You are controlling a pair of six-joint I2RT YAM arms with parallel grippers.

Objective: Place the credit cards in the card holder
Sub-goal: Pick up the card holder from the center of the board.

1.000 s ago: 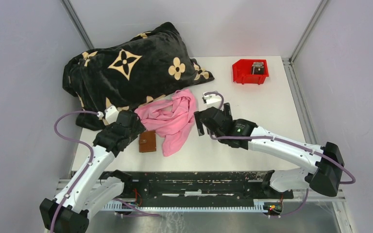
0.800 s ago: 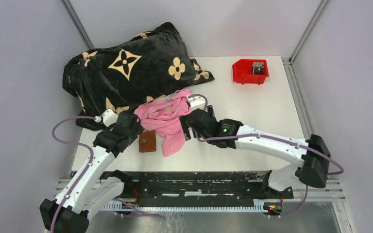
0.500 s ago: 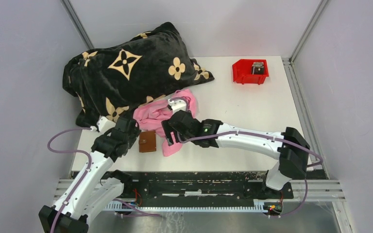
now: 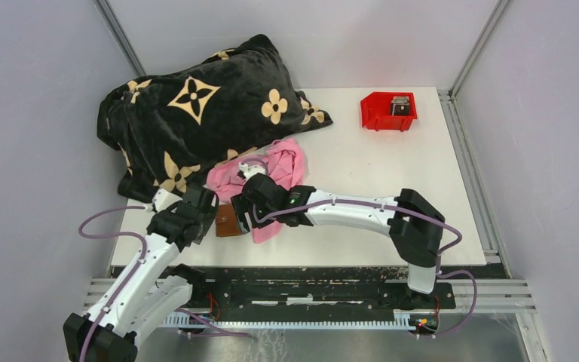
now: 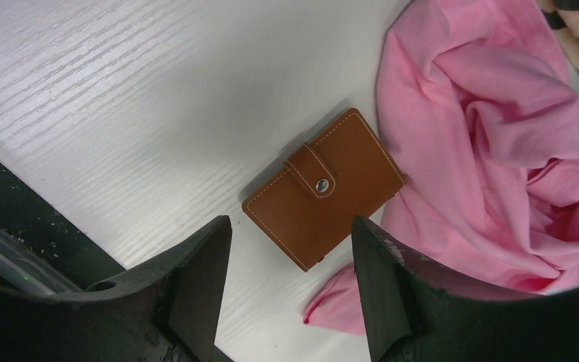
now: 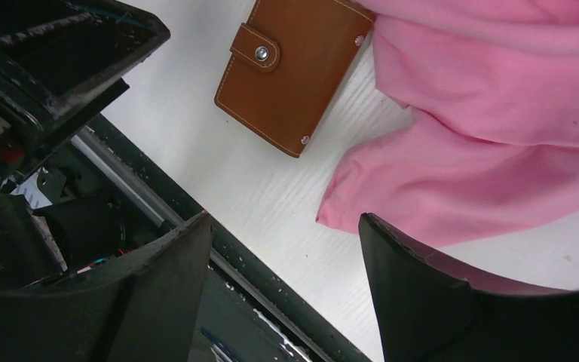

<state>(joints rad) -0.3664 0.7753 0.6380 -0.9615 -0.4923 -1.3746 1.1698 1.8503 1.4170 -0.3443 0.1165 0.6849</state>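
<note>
The card holder [image 4: 228, 220] is a shut brown wallet with its snap strap fastened, lying flat near the table's front edge against a pink cloth [image 4: 270, 175]. In the left wrist view the card holder [image 5: 324, 188] lies just beyond my open left gripper [image 5: 290, 226], nothing between the fingers. My right gripper [image 6: 285, 219] is open too and hovers over the table by the card holder's right side, at the pink cloth. From above, the left gripper [image 4: 205, 215] and right gripper [image 4: 246, 216] flank the wallet. The credit cards [image 4: 399, 105] lie in the red bin [image 4: 377, 113] at the far right.
A big black blanket with tan flower marks [image 4: 196, 113] fills the back left. The pink cloth [image 5: 482, 151] touches the wallet's right side, and the pink cloth [image 6: 490, 98] has a corner beside it. The black rail [image 4: 301, 275] runs along the near edge.
The right arm swung left across the pink cloth until its gripper reached the wallet. The left gripper pulled back slightly toward the near edge and its jaws narrowed a little.
</note>
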